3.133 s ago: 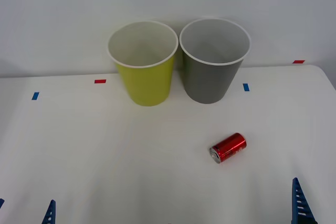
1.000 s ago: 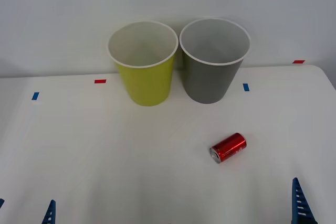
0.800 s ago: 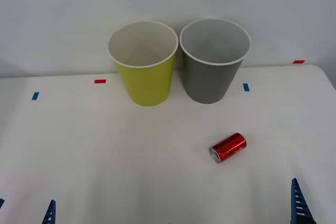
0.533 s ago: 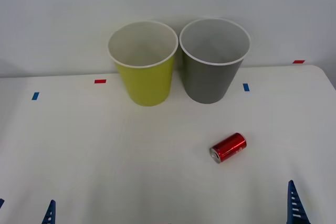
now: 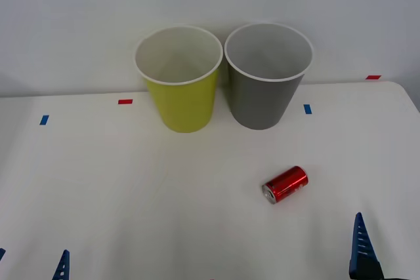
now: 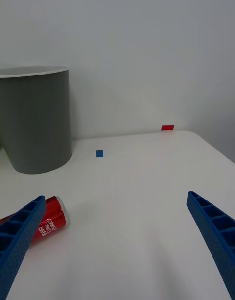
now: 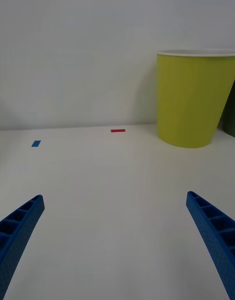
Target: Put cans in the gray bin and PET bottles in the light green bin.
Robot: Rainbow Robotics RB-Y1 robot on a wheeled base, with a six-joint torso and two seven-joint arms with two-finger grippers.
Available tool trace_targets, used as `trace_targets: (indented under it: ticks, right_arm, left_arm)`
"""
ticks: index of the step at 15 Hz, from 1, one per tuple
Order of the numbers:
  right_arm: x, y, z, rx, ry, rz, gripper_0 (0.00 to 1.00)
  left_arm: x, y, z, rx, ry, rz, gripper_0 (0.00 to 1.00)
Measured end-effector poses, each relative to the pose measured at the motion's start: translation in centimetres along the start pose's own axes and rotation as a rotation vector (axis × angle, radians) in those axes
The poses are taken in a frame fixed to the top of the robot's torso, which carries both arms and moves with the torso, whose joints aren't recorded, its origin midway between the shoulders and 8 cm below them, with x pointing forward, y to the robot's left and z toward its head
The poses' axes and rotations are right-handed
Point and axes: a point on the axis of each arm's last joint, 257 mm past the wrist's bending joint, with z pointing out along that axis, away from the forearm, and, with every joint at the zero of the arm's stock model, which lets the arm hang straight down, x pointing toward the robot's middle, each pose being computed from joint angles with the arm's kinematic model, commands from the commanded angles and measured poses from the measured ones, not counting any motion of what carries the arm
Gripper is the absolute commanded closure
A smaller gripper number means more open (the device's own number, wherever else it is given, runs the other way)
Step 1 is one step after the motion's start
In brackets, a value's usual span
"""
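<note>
A small red can [image 5: 285,184] lies on its side on the white table, in front of the gray bin [image 5: 262,104]. To the gray bin's left stands the light green bin [image 5: 184,106], and both are upright at the back. My right gripper [image 6: 117,241] is open near the table's front right, its blue fingertip [image 5: 358,240] right of and nearer than the can. In the right wrist view the can [image 6: 48,224] lies partly behind one finger, with the gray bin [image 6: 34,123] beyond. My left gripper [image 7: 115,231] is open at the front left, facing the light green bin [image 7: 193,104]. PET bottles are out of view.
Small blue tape marks [image 5: 307,109] and red tape marks [image 5: 125,101] dot the back of the table. A white wall stands right behind the bins. The table's right edge [image 5: 410,100] runs near the right arm.
My right gripper has crept forward and to the left, toward the can. The can, both bins and the left gripper have stayed where they were.
</note>
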Motion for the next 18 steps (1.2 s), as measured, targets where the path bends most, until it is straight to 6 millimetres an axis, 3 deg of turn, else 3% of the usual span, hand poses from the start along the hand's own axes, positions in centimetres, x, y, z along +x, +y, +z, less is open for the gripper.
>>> trace_targets:
  ticks: [3, 6, 11, 18]
  right_arm:
    - [1.6, 0.5, 0.9, -0.011, 0.061, 0.014, 0.0]
    - [2.4, 0.5, 3.5, -0.012, 0.093, 0.043, 0.0]
    - [2.5, 0.1, 6.6, 0.002, 0.131, 0.203, 0.0]
    - [3.0, 1.4, 9.4, -0.032, 0.333, 0.343, 0.0]
  left_arm:
    - [0.0, 0.0, 0.0, 0.0, 0.0, 0.0, 0.0]
    - [0.0, 0.0, 0.0, 0.0, 0.0, 0.0, 0.0]
    - [0.0, 0.0, 0.0, 0.0, 0.0, 0.0, 0.0]
    - [0.0, 0.0, 0.0, 0.0, 0.0, 0.0, 0.0]
